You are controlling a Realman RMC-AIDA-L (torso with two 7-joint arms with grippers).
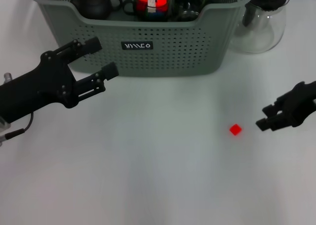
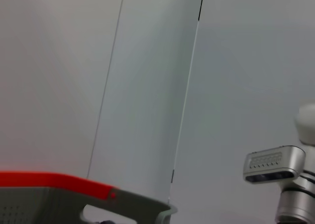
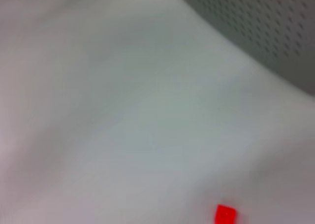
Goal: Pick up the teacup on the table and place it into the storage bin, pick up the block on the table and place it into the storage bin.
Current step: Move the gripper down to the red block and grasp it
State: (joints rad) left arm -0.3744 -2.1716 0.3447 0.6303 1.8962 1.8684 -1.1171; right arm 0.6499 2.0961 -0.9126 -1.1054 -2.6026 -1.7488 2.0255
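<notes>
The small red block (image 1: 235,130) lies on the white table, right of centre; the right wrist view shows the block (image 3: 225,215) too. My right gripper (image 1: 265,116) hovers open just to the block's right, not touching it. The grey-green storage bin (image 1: 163,62) stands at the back. A small dark cup shape in it, seemingly the teacup (image 1: 129,6), sits beside a dark teapot (image 1: 94,5). My left gripper (image 1: 101,58) is open and empty in front of the bin's left wall.
A clear glass jug (image 1: 261,22) stands right of the bin. A red-white-blue cube (image 1: 152,2) and a glass item (image 1: 188,5) also lie in the bin. The bin's perforated wall (image 3: 266,32) fills a corner of the right wrist view.
</notes>
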